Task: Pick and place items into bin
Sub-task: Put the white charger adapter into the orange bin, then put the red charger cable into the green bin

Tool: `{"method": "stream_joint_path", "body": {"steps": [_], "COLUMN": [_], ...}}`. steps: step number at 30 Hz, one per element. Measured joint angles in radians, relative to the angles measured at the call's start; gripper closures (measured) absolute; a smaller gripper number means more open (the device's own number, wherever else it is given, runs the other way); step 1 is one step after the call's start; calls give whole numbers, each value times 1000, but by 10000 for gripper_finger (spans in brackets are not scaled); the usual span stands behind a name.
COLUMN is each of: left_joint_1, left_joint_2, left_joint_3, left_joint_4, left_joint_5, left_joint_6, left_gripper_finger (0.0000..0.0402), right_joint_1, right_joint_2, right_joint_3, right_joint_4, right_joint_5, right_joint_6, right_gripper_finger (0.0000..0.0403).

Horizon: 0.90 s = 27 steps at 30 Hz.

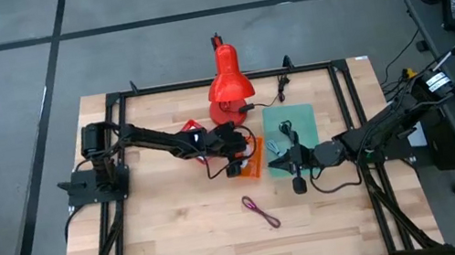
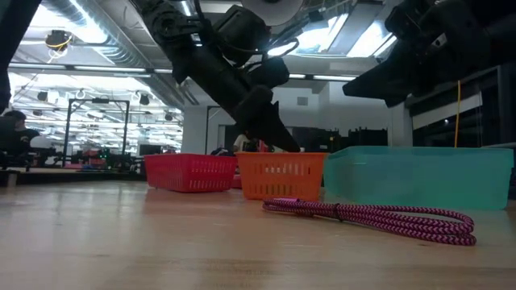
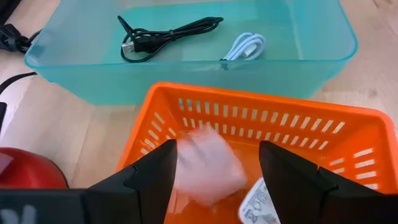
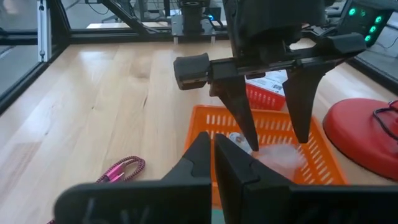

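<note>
Wooden tabletop: blurred white item (image 3: pixel 208 167) lies between left fingers (image 3: pixel 155 171) over orange basket (image 3: pixel 348 134).

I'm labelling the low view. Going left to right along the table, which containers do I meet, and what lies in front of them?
Red basket → orange basket → teal bin; the pink-and-black cord lies in front.
</note>
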Motion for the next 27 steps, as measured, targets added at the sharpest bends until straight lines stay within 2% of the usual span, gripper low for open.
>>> {"method": "stream_joint_path", "body": {"steps": [9, 14, 19, 27], "left_joint_1": [0, -2, -28, -111], "left_joint_2": [-2, -26, -106, -228], "left_joint_3": [2, 13, 14, 13], "left_joint_4": [7, 1, -72, -188], "left_joint_5": [-9, 0, 0, 3], "left_joint_6": [22, 37, 47, 95], "left_gripper_finger": [165, 176, 211, 301], "right_joint_1": [0, 0, 0, 0], "right_joint_2": [0, 0, 0, 0], "right_joint_3": [0, 0, 0, 0], "right_joint_4": [0, -2, -14, -13], "right_joint_5": [0, 0, 0, 0], "right_joint_6": [10, 8, 8, 9], "right_gripper_finger": [399, 399, 399, 399]}}
